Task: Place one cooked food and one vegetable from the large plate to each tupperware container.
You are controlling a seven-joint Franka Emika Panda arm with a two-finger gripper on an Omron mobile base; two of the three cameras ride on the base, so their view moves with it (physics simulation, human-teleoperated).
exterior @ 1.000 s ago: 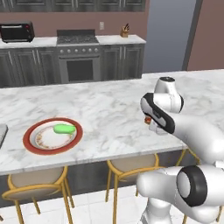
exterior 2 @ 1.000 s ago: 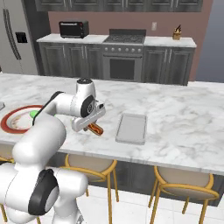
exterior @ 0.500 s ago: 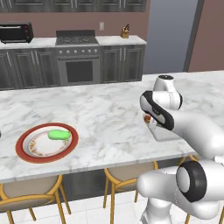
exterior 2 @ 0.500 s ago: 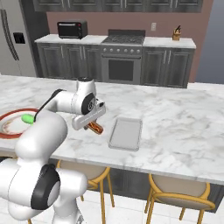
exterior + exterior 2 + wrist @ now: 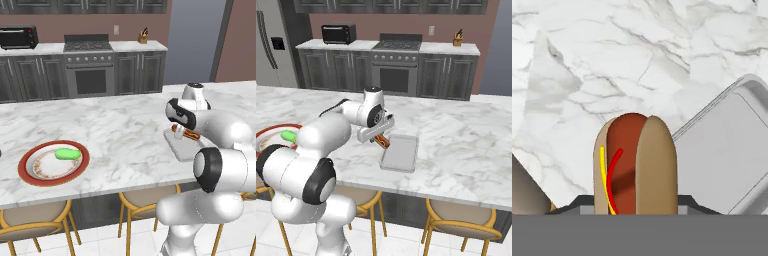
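Carrying a hot dog (image 5: 382,141) clamped in the gripper (image 5: 379,138), held above the marble island counter (image 5: 115,130) at the near edge of an empty tupperware container (image 5: 401,152), not yet lowered in. Left on the large plate (image 5: 30,172), well apart along the counter, a single green vegetable (image 5: 67,154), still to be moved; a second container not made out from here, but likely past halfway. Nothing between hot dog and tray; stools (image 5: 466,217) tucked under the island, oven (image 5: 90,75) and toaster oven (image 5: 17,36) far behind, clear of the path.
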